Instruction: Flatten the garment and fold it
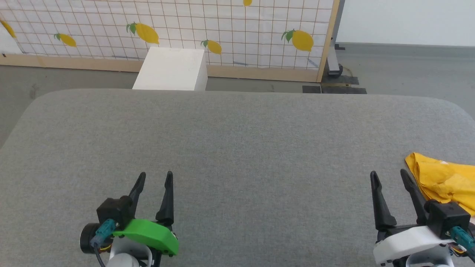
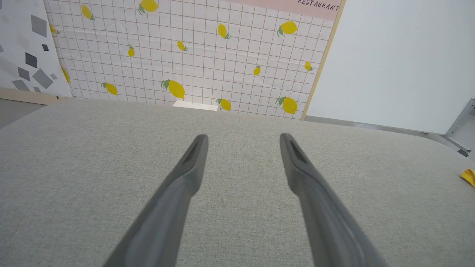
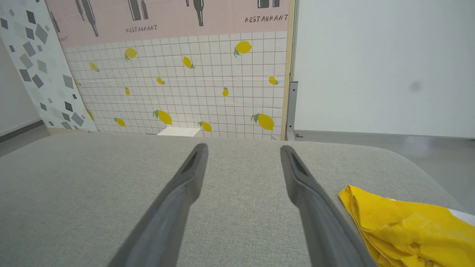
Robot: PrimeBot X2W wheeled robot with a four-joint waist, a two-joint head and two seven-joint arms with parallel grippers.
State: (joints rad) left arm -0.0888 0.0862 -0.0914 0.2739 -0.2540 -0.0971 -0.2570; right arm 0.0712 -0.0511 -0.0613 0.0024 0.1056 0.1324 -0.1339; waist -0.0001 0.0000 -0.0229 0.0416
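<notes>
Garment (image 1: 445, 181): a yellow-orange packet at the right edge of the head view, partly cut off by the frame. It lies folded, somewhat wrinkled, on the grey fabric surface (image 1: 237, 129), with layers stacked on each other and a sliver of white showing. In the right wrist view the garment (image 3: 408, 230) fills the lower right corner, creased and layered. In the left wrist view only its yellow tip (image 2: 468, 177) peeks in at the far right edge.

Right hand (image 1: 387, 171): lower right of the head view, just beside the packet's near edge. Its fingers are spread wide and it has hold of nothing. The right wrist view shows the same, the right hand (image 3: 243, 146) splayed over bare grey cloth with the garment off to its right.

Left hand (image 1: 156, 173): lower left of the head view, well apart from the garment, released and empty. Its wrist view shows the left hand (image 2: 243, 136) over plain surface.

My read is that the task is done. The garment is folded and set aside at the right. Left to do: nothing but rest the arms.
</notes>
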